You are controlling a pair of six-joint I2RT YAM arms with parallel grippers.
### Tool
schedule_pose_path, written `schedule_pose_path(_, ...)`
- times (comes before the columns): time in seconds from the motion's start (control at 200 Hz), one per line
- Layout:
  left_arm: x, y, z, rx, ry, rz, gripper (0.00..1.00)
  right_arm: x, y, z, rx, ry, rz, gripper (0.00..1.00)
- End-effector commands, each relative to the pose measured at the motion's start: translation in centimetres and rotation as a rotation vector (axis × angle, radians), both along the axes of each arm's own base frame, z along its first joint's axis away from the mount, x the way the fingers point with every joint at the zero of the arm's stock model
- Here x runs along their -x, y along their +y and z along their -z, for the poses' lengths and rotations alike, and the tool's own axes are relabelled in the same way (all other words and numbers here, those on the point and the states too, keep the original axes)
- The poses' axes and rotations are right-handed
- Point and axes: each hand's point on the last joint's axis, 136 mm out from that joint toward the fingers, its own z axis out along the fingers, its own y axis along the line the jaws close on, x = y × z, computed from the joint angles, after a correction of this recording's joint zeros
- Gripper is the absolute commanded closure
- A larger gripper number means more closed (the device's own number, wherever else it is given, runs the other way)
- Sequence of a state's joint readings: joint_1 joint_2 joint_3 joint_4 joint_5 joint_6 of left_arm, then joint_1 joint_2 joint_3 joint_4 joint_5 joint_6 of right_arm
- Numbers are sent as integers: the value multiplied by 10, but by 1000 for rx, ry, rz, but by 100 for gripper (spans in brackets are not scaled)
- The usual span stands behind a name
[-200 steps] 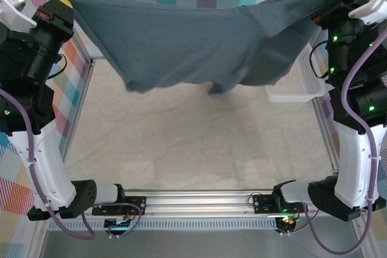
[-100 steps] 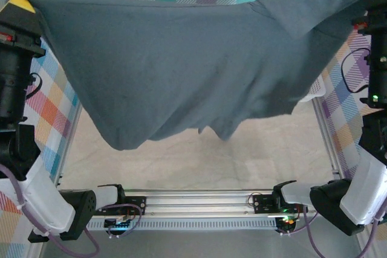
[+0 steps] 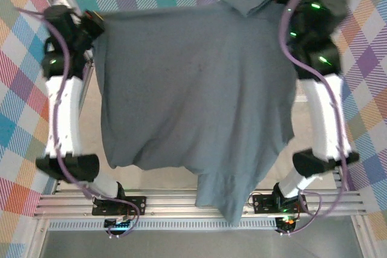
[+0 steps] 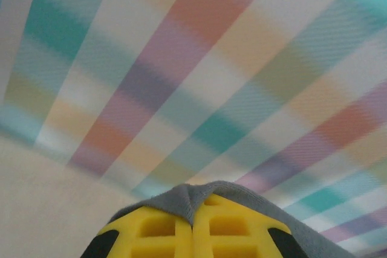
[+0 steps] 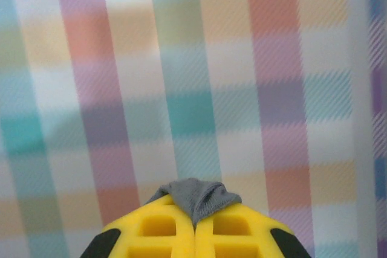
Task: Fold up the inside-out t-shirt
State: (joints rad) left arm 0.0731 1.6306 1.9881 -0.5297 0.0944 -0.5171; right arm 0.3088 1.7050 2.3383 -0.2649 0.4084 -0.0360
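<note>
Left hand point(image 4: 193, 212) and right hand point(image 5: 195, 222) each clench an edge of the inside-out t-shirt point(image 3: 193, 89), stretched from 10 to 1 o'clock; its hem droops toward 6 o'clock, hiding most of the desk point(image 3: 91, 125).

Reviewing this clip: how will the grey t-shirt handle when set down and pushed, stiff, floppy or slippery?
Likely very floppy: the t-shirt hangs as a slack sheet with a wavy lower edge. Probably light, since only a small pinch of fabric in each pair of jaws carries it. Pushed, it would probably bunch rather than slide.
</note>
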Motion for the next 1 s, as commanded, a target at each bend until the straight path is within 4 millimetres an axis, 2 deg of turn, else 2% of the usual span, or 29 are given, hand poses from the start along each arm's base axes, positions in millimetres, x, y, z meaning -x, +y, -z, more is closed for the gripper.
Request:
schedule_pose_path(0.0,-43,13,68,-18,113,-35,96,-68,8,65,63,140,66,100)
schedule_pose_path(0.04,-63,15,93,-19,146,-37,88,-93,15,89,73,188,54,96)
schedule_pose_path(0.1,-94,19,126,-32,185,-36,69,-127,21,117,94,243,32,72)
schedule_pose_path(0.165,-113,27,146,-45,228,-35,61,-149,23,142,79,283,-11,50)
schedule_pose_path(0.205,-117,31,143,-44,234,-38,58,-153,21,153,46,318,-39,40)
schedule_pose_path(0.27,-113,35,132,-53,237,-36,54,-149,25,167,64,385,-90,35)
schedule_pose_path(0.34,-99,31,112,-61,216,-23,52,-135,30,181,86,461,-136,34)
schedule_pose_path(0.395,-84,22,103,-36,213,5,51,-120,34,192,82,533,-179,32)
schedule_pose_path(0.465,-60,-1,101,1,235,66,51,-93,36,217,31,681,-224,31)
schedule_pose_path(0.55,-25,-38,115,5,290,133,52,-49,47,260,-41,910,-318,32)
schedule_pose_path(0.6,-4,-59,127,-5,322,163,55,-23,56,293,-101,1049,-380,36)
schedule_pose_path(0.715,42,-98,188,-69,467,197,73,24,61,379,-250,1254,-402,55)
schedule_pose_path(0.785,60,-112,229,-78,563,219,92,44,53,430,-338,1304,-333,75)
schedule_pose_path(0.815,65,-114,248,-65,607,222,100,51,49,450,-375,1333,-300,82)
schedule_pose_path(0.865,72,-111,278,-60,686,206,100,59,48,478,-415,1384,-271,92)
schedule_pose_path(0.945,77,-93,316,-115,798,124,100,63,45,516,-452,1472,-197,97)
schedule_pose_path(0.995,76,-80,333,-124,851,66,100,60,46,536,-460,1500,-169,100)
